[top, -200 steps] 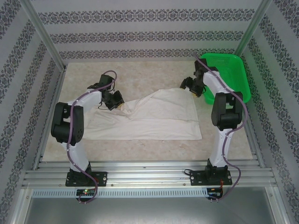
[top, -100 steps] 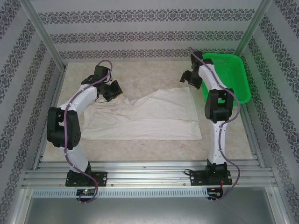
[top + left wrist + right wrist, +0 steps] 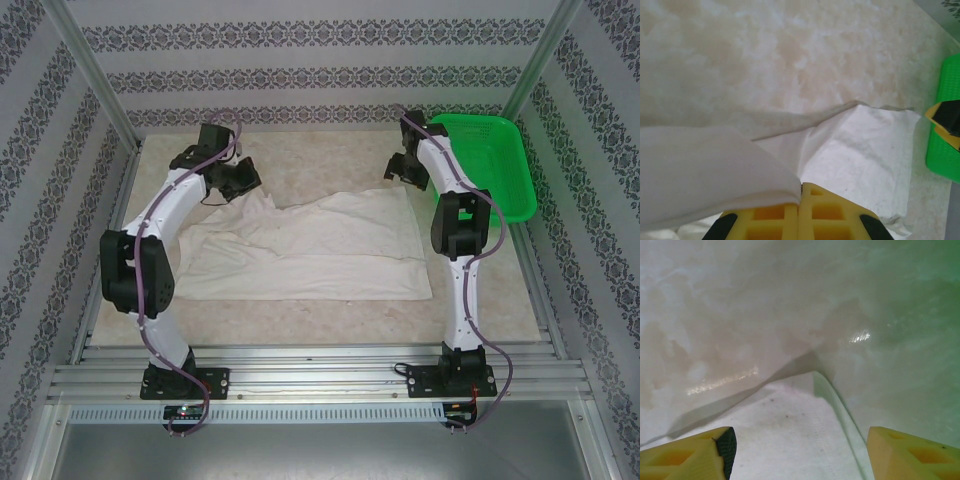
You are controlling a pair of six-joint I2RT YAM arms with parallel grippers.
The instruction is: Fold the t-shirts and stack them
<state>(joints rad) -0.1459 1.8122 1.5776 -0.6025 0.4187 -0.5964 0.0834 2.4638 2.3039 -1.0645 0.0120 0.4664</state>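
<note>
I've pulled the t-shirt (image 3: 320, 250) corner back level with the basket (image 3: 495, 150), left gripper (image 3: 243, 180) clamped on it, right gripper (image 3: 400, 168) apart beside the basket, so the shirt's nearly spread for folding.

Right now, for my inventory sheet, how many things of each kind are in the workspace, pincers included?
T-shirt: 1
Green basket: 1
Pincers: 2, left pincer and right pincer
Total: 4

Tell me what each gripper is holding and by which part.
The left gripper is shut on the t-shirt, pinching the cloth at its far left edge. The right gripper is open above the far right corner, holding nothing.
</note>
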